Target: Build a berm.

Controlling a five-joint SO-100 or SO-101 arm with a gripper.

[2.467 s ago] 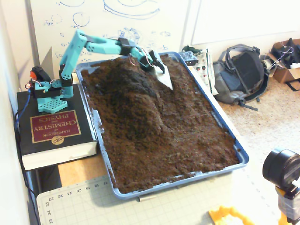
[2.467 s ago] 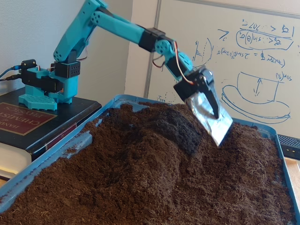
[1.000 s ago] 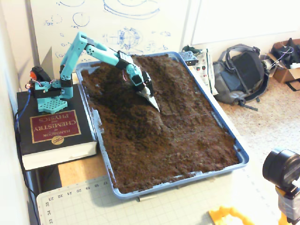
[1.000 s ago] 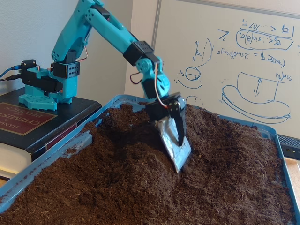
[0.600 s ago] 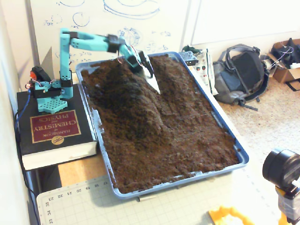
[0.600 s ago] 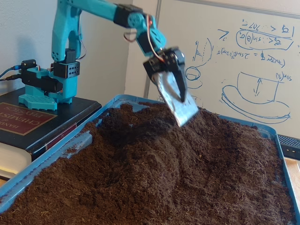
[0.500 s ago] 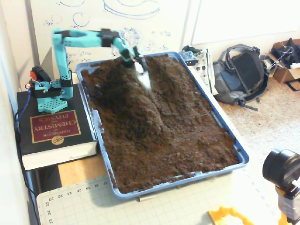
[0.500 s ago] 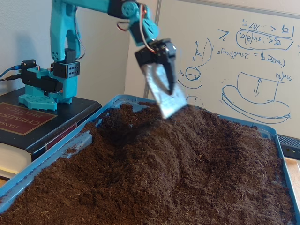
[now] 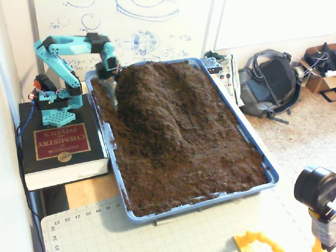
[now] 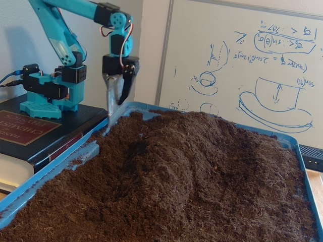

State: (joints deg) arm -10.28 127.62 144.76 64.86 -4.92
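Soil fills the blue tray [image 9: 270, 176], and the berm [image 9: 152, 100] runs as a raised ridge from the tray's far end toward its middle (darker and crumbly on its left flank in the higher fixed view). My gripper [image 10: 112, 113] hangs point-down over the tray's far left corner, just beside the ridge. Its fingers [image 10: 125, 85] look narrowly parted around a grey blade, though I cannot tell for certain.

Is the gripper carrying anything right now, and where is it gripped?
No loose thing is held. The gripper ends in a thin metal scoop blade pointing down at the tray's edge; whether any soil clings cannot be told.
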